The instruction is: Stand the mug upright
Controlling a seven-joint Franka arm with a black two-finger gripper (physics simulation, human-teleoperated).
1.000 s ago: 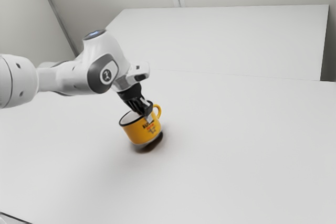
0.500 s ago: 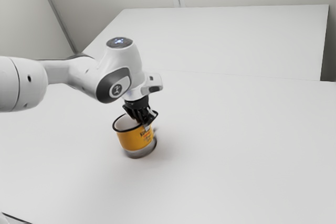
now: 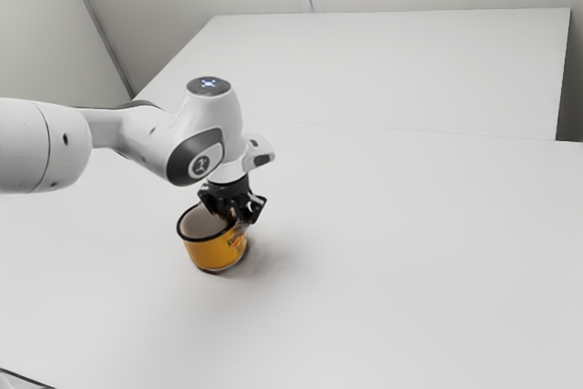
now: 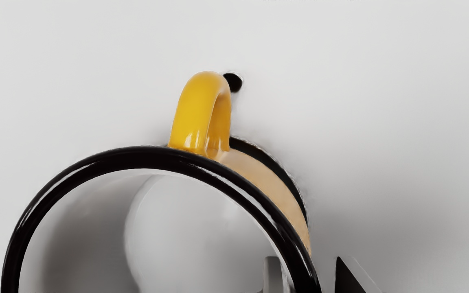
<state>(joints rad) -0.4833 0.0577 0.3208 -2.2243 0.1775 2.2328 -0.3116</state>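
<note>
- White Franka arm [image 3: 137, 134]: enters from nine o'clock in the exterior view.
- Yellow enamel-style mug [image 3: 212, 250]: mouth up on the white table [image 3: 410, 271], at seven to eight o'clock from that view's centre; any slight lean I cannot tell.
- Black gripper [image 3: 239, 216]: fingers apart, straddling the rim [image 4: 275, 211] near three o'clock, taking the handle [image 4: 193, 110] as twelve.

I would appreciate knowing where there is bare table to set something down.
In the exterior view, bare tabletop stretches from the mug to the view's right edge, and from the mug down to the bottom edge. It is crowded at the mug's rim, straddled by the open gripper, and near the arm at the view's left.
</note>
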